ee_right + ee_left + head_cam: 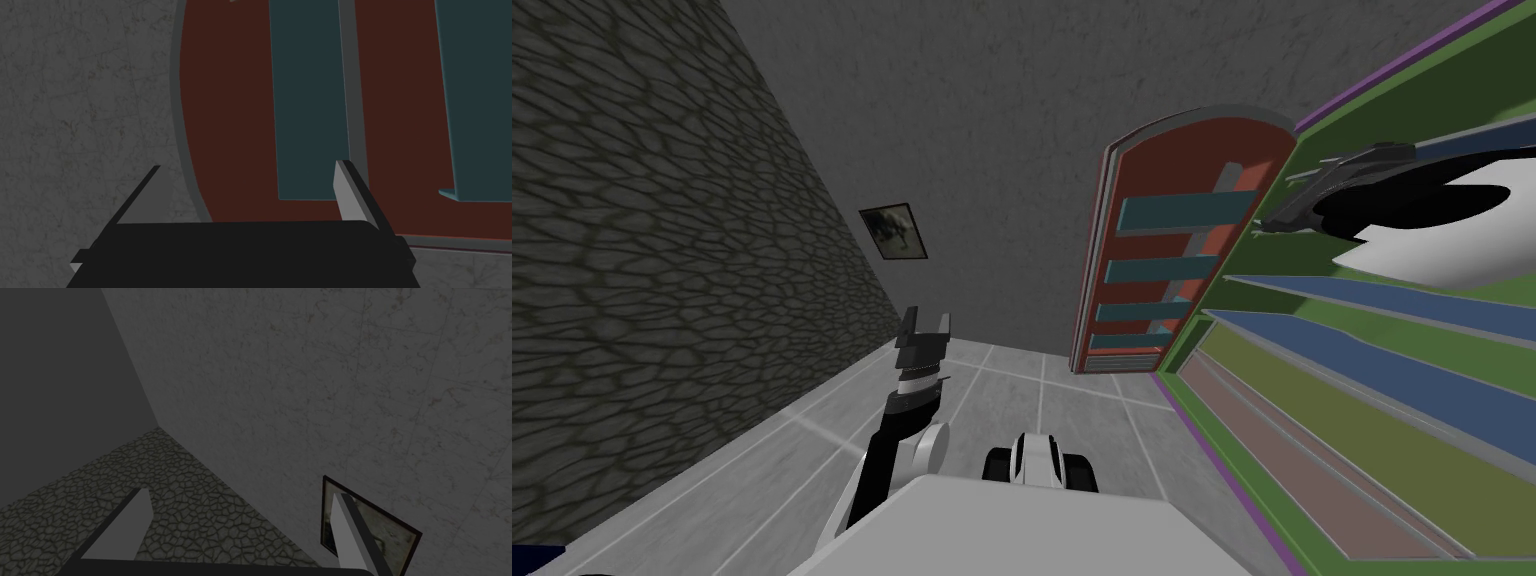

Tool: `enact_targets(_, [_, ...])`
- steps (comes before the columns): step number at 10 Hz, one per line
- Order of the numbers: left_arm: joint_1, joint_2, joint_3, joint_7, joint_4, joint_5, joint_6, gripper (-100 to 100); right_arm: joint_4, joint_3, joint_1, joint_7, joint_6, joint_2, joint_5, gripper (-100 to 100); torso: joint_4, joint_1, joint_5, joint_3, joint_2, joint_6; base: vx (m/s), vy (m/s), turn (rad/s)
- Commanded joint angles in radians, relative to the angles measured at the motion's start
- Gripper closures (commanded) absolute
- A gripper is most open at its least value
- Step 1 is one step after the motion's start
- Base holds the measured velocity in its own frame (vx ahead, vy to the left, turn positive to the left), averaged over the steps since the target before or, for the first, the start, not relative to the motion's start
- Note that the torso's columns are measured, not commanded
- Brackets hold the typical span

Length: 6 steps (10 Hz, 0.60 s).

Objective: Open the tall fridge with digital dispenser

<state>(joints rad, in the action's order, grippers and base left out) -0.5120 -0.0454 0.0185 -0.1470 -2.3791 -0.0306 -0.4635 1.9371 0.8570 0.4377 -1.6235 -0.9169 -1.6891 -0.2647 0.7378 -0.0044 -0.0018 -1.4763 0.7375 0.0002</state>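
Fridge stands open on the right of your head view.
The fridge (1392,100) takes up the right side, its door (1192,160) wide open at centre, red inside with teal shelves. Your right gripper (250,165) faces that door, fingers apart, holding nothing. Your left gripper (924,320), left of centre, is spread and empty.

Ahead, fridge door (1202,150) left of fridge shelves (1362,320)

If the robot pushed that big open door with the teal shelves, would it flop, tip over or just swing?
Probably it swings: the door stands joined to the fridge body along one edge, so pivoting, not tipping. It looks a thick rigid slab, hardly floppy. Nothing shows on its teal shelves, so likely moderate weight.
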Motion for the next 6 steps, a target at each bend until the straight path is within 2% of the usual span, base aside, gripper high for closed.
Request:
enact_targets(1, [0.0, 0.0, 0.0, 0.0, 0.0, 0.0, 0.0, 0, -0.075, -0.081, -0.062, 0.05, 0.071, -0.002, 0.053, -100, 0.0, 0.001, 0.0, 0.0, 0.0, 0.0, -0.007, 0.076, 0.108])
enact_targets(3, [0.0, 0.0, 0.0, 0.0, 0.0, 0.0, 0.0, 0, -0.134, -0.143, -0.122, 0.098, 0.122, -0.002, 0.112, -100, 0.0, 0.01, 0.004, 0.001, 0.001, 0.0, -0.016, 0.086, 0.021])
enact_targets(5, [0.0, 0.0, 0.0, 0.0, 0.0, 0.0, 0.0, 0, -0.202, -0.211, -0.18, 0.098, 0.185, -0.002, 0.133, -100, 0.0, 0.002, 0.001, 0.0, 0.001, 0.0, -0.001, 0.024, -0.005])
enact_targets(6, [0.0, 0.0, 0.0, 0.0, 0.0, 0.0, 0.0, 0, -0.221, -0.236, -0.18, 0.098, 0.187, -0.002, 0.133, -100, 0.0, 0.001, 0.0, 0.0, 0.0, 0.0, 0.0, 0.0, 0.0])
